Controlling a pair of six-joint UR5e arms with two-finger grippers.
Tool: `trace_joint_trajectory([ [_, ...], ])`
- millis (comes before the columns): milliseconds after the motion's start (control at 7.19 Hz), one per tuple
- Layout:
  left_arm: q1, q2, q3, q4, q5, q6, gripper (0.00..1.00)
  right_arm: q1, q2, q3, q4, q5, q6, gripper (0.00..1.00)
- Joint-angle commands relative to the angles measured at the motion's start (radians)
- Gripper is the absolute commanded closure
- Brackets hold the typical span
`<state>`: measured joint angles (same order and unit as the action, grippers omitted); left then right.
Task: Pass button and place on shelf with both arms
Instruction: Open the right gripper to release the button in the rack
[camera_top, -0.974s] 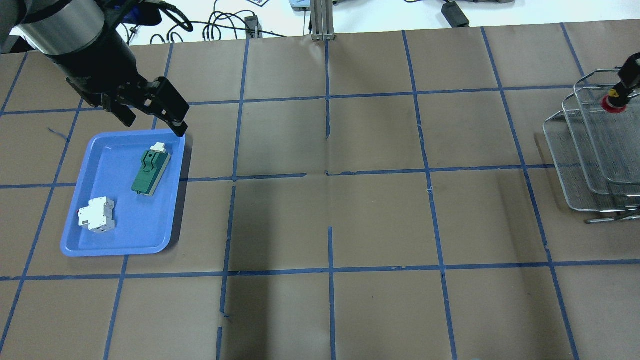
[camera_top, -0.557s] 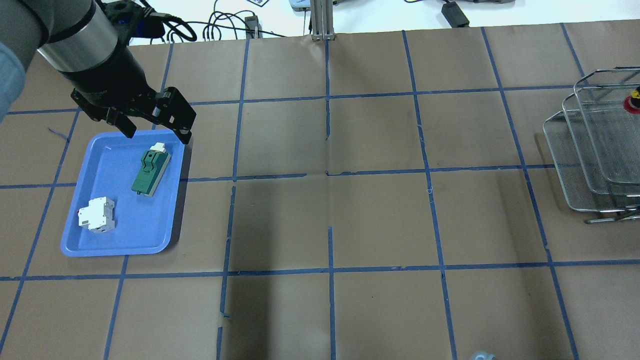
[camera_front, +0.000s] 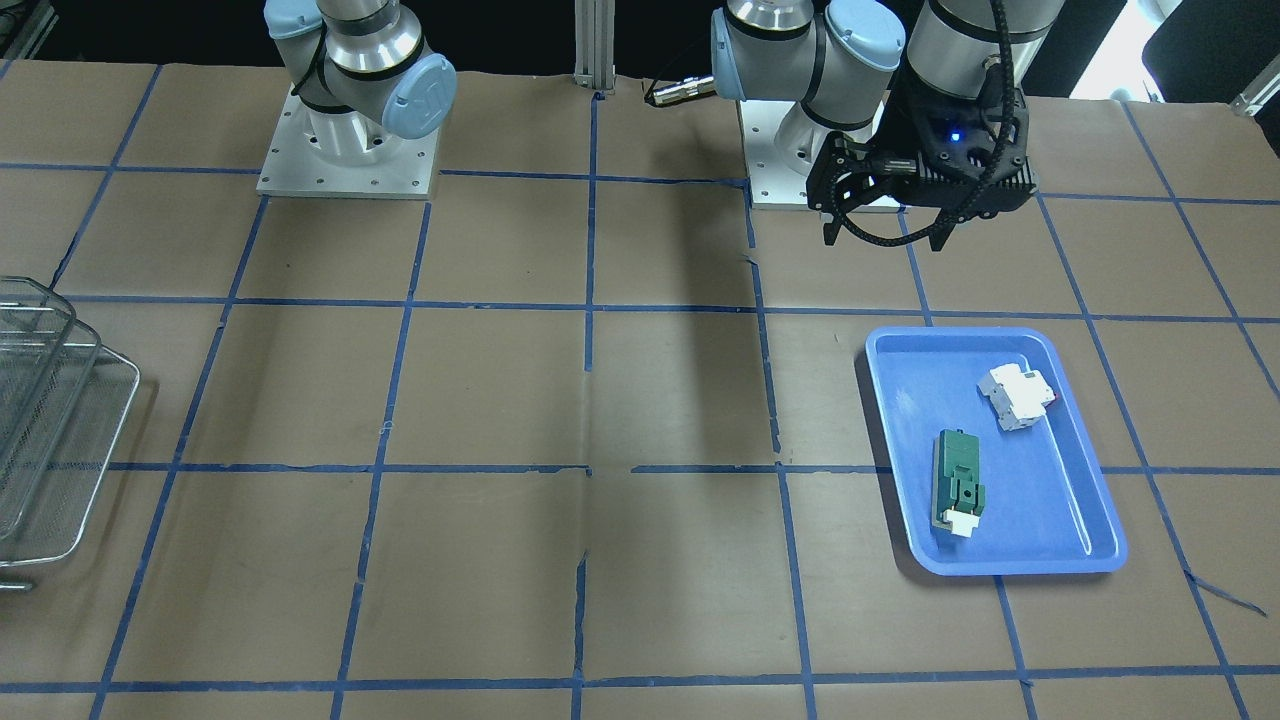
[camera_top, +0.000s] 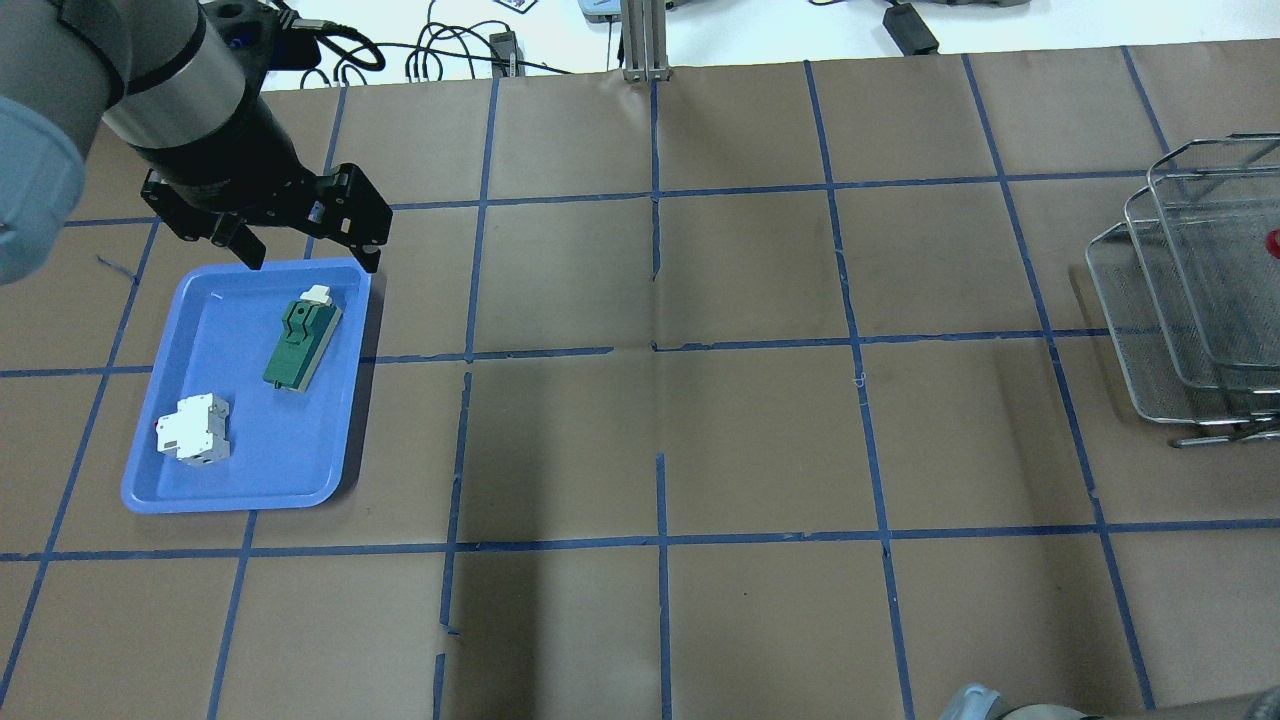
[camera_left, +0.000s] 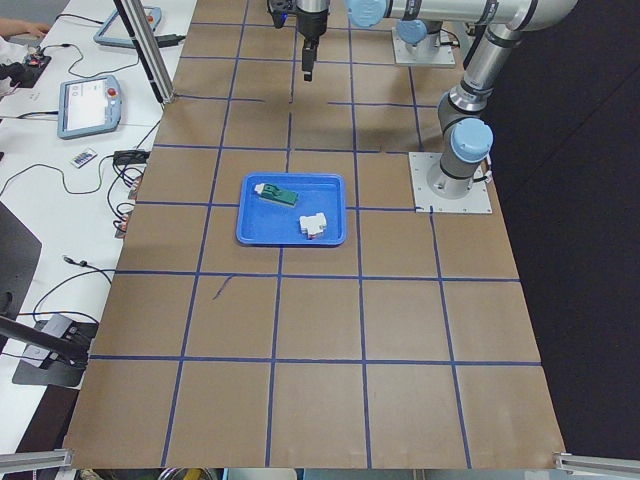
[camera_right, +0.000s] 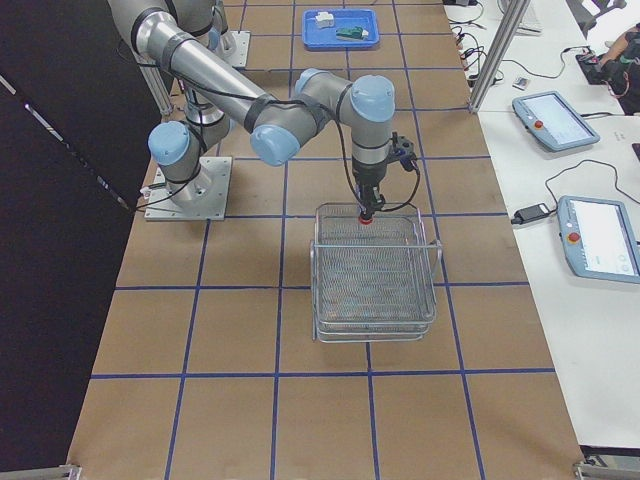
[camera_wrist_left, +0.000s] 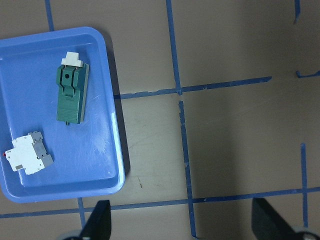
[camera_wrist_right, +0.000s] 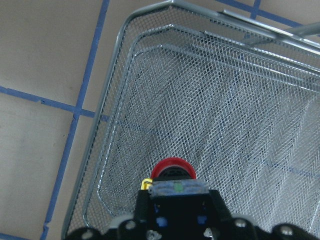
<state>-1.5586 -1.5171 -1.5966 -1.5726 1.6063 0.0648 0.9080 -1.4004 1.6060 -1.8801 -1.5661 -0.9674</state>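
The button (camera_wrist_right: 173, 170), with its red cap, sits between the fingers of my right gripper (camera_wrist_right: 174, 187), which is shut on it. In the right wrist view it hangs above the mesh of the shelf (camera_wrist_right: 230, 100). In the exterior right view the right gripper (camera_right: 367, 204) holds the button (camera_right: 367, 218) over the far end of the shelf's (camera_right: 375, 280) top tier. In the overhead view only a red sliver of the button (camera_top: 1273, 240) shows over the shelf (camera_top: 1130, 330). My left gripper (camera_top: 310, 258) is open and empty over the bare table beside the blue tray (camera_top: 250, 450).
The blue tray holds a green block (camera_top: 300, 335) and a white breaker (camera_top: 195, 430). Cables and a metal post (camera_top: 640, 40) lie past the table's far edge. The shelf stands at the table's right end.
My right gripper has carried the button to the right over the shelf, almost out of the overhead view. My left gripper has shifted slightly over the bare table beside the tray and stays open.
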Motion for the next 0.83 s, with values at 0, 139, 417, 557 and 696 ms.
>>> trace_joint_trajectory([
  [0,0.008,-0.003,0.007,-0.003,-0.005,0.086,0.00,-0.021,0.021,0.003,-0.011,0.001,-0.051,0.75],
  [139,0.012,-0.008,0.020,-0.003,-0.009,0.121,0.00,-0.035,0.021,0.003,-0.004,0.006,-0.051,0.71],
  [417,0.012,-0.011,0.021,-0.003,-0.046,0.121,0.00,-0.057,0.024,0.003,-0.001,0.012,-0.036,0.44],
  [557,0.008,-0.009,0.020,-0.003,-0.037,0.122,0.00,-0.057,0.024,0.003,0.004,0.011,-0.034,0.17],
  [696,0.009,-0.006,0.012,0.000,-0.034,0.121,0.00,-0.057,0.023,0.003,0.004,0.012,-0.034,0.13],
])
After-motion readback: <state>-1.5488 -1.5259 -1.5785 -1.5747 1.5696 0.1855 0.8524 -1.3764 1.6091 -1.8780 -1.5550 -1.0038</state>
